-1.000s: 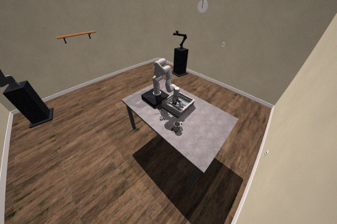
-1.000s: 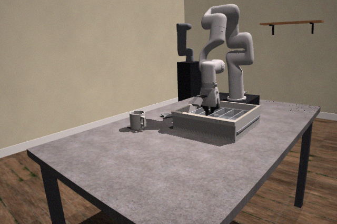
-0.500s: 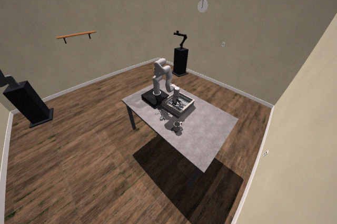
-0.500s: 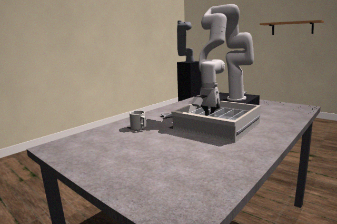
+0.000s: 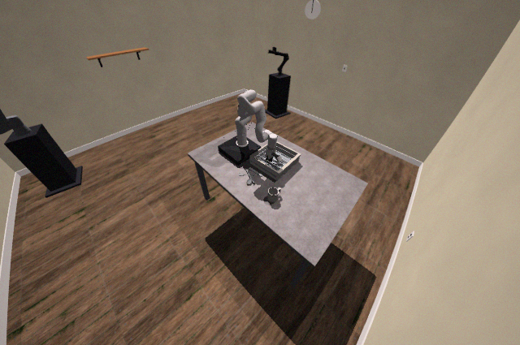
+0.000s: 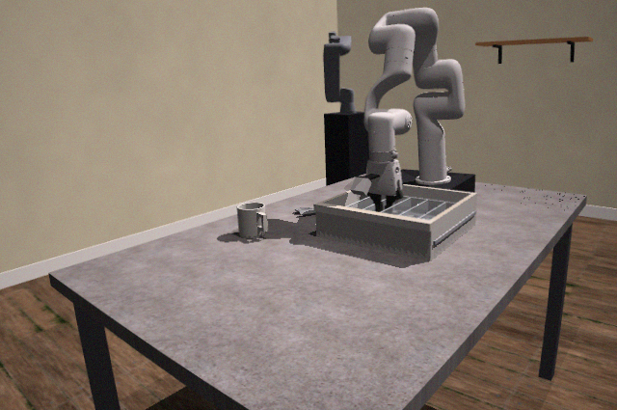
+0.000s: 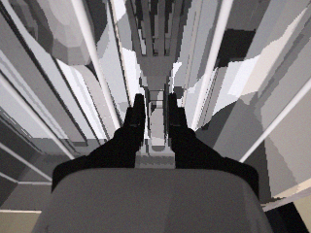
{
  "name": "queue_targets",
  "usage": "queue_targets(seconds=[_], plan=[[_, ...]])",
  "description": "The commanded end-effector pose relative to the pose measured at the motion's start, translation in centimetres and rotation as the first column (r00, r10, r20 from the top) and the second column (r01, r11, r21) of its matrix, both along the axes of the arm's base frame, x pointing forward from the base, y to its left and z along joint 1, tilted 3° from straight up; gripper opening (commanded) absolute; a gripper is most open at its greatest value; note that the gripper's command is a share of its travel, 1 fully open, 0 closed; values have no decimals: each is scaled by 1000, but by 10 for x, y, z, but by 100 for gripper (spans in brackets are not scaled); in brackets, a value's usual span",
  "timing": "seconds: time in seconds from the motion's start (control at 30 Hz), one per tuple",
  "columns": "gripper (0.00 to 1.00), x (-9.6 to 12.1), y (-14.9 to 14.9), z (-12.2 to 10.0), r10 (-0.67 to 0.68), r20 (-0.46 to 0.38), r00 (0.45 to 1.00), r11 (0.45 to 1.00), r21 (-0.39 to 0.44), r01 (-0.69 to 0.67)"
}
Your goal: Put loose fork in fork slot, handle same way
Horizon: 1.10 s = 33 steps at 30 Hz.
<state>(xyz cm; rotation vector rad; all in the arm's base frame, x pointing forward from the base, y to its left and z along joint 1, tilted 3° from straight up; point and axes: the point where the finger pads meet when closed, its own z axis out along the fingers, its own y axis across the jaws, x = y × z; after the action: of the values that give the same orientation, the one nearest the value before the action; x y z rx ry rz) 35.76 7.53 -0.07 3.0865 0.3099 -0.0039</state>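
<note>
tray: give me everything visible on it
The tray is a shallow rectangular box with grey walls and a pale, wood-like top rim. Thin dividers split it into long parallel slots holding cutlery, too small to sort. A thin bar runs along one side wall. It sits flat on the table, just in front of the arm's base. The gripper reaches down into one slot, slightly open. The mug stands apart.

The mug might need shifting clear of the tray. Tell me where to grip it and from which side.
Probably best to take the mug by its rim wall from straight above, one finger inside, one outside. It stands upright, mouth open upward. Its handle points toward the tray, so pinch the opposite side.
</note>
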Motion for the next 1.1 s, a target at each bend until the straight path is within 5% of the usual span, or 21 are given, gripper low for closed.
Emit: queue_targets(seconds=[0.0,0.37,0.93,1.07], plan=[[24,1,0,1,0,3,1000,1000,1,0],[24,1,1,9,0,3,1000,1000,1,0],[24,-3,3,84,0,3,1000,1000,1,0],[24,-3,3,84,0,3,1000,1000,1,0]])
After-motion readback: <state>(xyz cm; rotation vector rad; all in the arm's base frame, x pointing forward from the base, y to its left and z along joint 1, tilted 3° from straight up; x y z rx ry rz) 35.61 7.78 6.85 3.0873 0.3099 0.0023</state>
